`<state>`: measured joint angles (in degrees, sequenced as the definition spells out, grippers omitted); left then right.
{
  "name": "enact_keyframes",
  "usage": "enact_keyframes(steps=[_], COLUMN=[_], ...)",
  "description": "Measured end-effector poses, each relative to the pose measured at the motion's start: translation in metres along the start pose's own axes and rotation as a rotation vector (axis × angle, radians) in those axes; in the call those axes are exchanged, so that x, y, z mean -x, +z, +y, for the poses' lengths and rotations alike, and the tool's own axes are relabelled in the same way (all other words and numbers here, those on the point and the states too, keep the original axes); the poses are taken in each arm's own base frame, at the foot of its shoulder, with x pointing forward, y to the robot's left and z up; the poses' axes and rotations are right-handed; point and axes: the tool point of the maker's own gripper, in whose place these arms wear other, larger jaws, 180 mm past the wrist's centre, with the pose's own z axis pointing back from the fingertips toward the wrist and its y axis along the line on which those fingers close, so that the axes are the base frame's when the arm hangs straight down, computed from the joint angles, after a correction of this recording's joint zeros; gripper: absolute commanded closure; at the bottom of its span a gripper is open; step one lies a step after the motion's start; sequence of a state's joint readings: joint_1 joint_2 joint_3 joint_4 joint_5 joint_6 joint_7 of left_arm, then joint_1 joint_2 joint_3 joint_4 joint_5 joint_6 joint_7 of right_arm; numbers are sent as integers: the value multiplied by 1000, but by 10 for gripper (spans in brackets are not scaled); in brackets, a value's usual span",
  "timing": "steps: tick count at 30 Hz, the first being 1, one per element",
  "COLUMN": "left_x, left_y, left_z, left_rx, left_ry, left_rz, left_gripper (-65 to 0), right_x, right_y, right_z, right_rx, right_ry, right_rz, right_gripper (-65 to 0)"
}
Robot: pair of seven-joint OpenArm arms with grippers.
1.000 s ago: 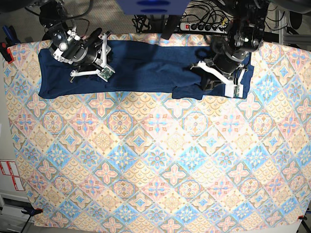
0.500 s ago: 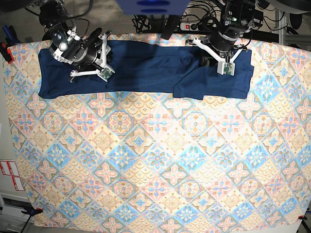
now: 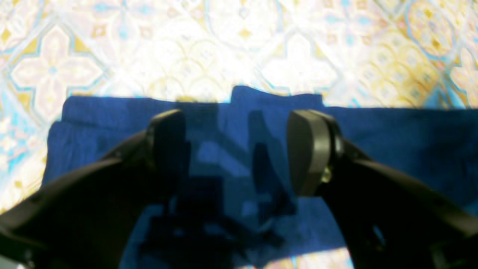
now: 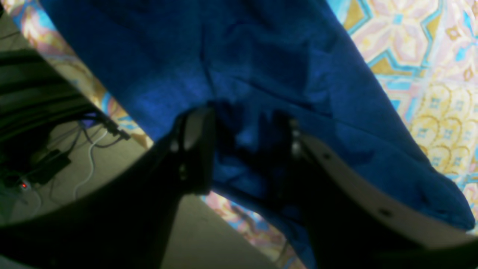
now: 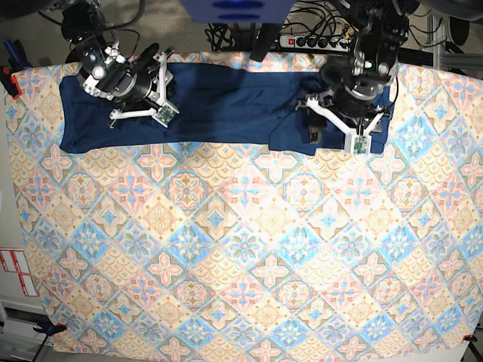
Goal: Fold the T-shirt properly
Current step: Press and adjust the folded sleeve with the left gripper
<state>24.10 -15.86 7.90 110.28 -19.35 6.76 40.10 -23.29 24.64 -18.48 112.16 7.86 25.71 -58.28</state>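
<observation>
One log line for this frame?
T-shirt: flat strip, far edge | left hand: open above it | right hand: open over it

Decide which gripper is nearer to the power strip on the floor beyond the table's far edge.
Left. The left gripper hangs over the T-shirt just below the power strip; the right gripper sits over the shirt's opposite end, much farther along the table.
</observation>
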Motion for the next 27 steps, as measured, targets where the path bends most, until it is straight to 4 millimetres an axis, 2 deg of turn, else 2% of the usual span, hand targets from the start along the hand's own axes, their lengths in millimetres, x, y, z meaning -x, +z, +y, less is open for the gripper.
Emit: enact_keyframes(steps=[8, 14, 17, 20, 21, 23, 25, 27], left_x=[19, 31, 39, 38, 37, 39, 42, 42], left_y=[-42, -56, -60, -65, -66, -66, -66, -66], left_z=[9, 15, 9, -8, -14, -22, -23, -21], left_rx=[19, 16, 27, 67, 82, 103, 105, 98], left_ry=[131, 186, 174, 138, 132, 126, 129, 127], left_rz=[103, 148, 176, 180, 179, 185, 196, 197], left_gripper=[-416, -415, -415, -403, -379, -287, -164, -91], right_x=[1, -1, 0, 0, 0, 0, 0, 0], right_y=[0, 0, 0, 0, 0, 0, 0, 0], right_z=[0, -1, -1, 0, 0, 0, 0, 0], right_rx=[-1, 0, 2, 0, 0, 0, 0, 0], right_ry=[-1, -1, -2, -2, -2, -2, -2, -2], right_rz=[1, -3, -1, -1, 0, 0, 0, 0], right_gripper=[-232, -232, -232, -232, -232, -232, -232, -232])
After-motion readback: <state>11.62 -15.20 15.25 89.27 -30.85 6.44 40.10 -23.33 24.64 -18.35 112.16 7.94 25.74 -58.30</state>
